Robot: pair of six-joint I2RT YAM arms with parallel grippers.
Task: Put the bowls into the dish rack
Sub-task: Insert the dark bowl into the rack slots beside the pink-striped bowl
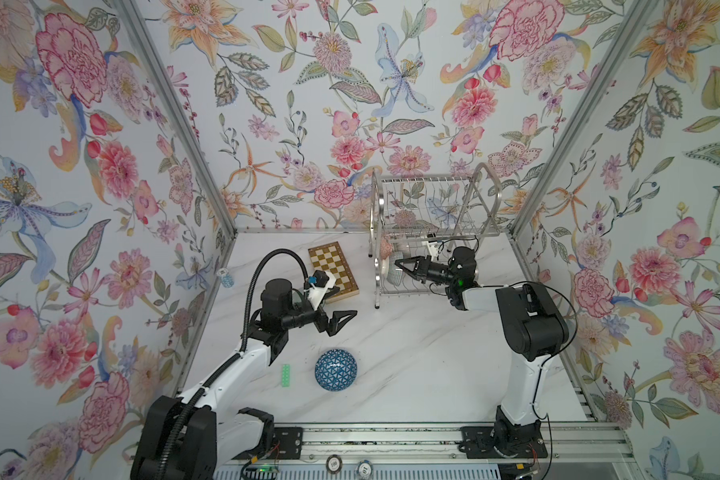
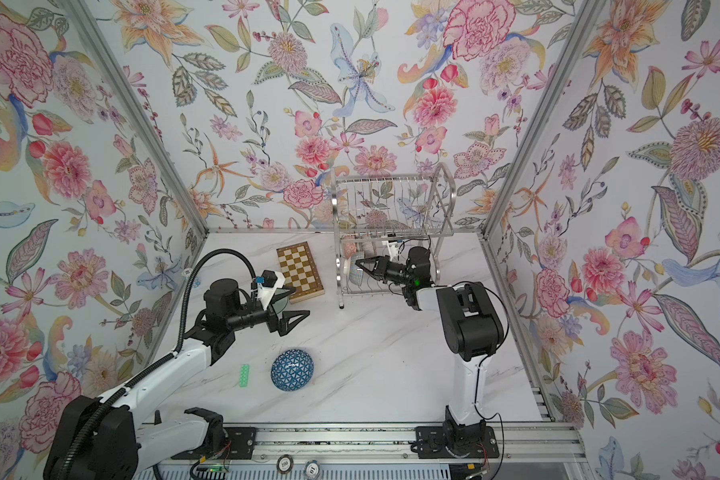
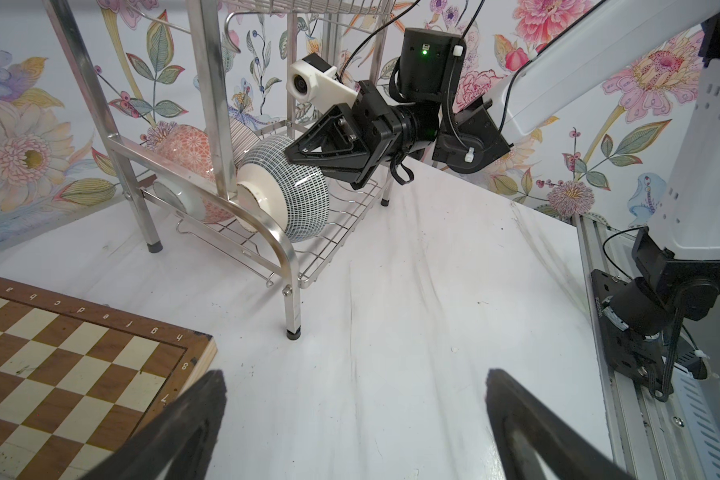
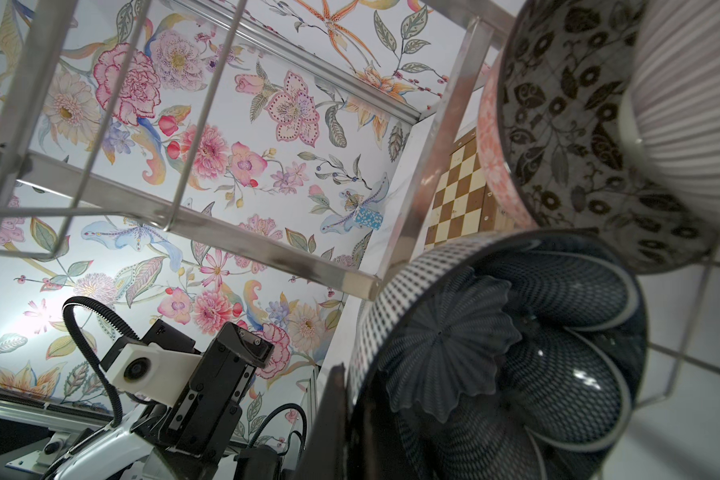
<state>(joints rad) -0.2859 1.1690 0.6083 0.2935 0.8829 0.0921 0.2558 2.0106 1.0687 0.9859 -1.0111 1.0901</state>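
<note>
The dish rack [image 1: 425, 178] [image 2: 383, 178] stands at the back right of the table. On its lower shelf my right gripper [image 1: 400, 266] [image 3: 296, 156] [image 4: 346, 374] is shut on the rim of a bowl [image 3: 300, 195] [image 4: 495, 353] that stands on edge, grid-dashed outside and dark with netted petals inside. Behind it lean a black-and-white floral bowl [image 4: 578, 145] with a red-latticed outside [image 3: 184, 145] and a striped bowl [image 4: 691, 104]. A blue triangle-patterned bowl [image 1: 336, 370] [image 2: 292, 370] stands upright on the table. Above and behind it, my left gripper [image 1: 344, 322] [image 3: 354, 374] hangs open and empty.
A brown-and-white chessboard [image 1: 333, 270] [image 3: 80, 365] lies left of the rack, close to my left gripper. A small green block [image 1: 286, 375] sits left of the blue bowl. A small blue-and-white object [image 1: 224, 277] stands by the left wall. Two chips [image 1: 334, 462] rest on the front rail.
</note>
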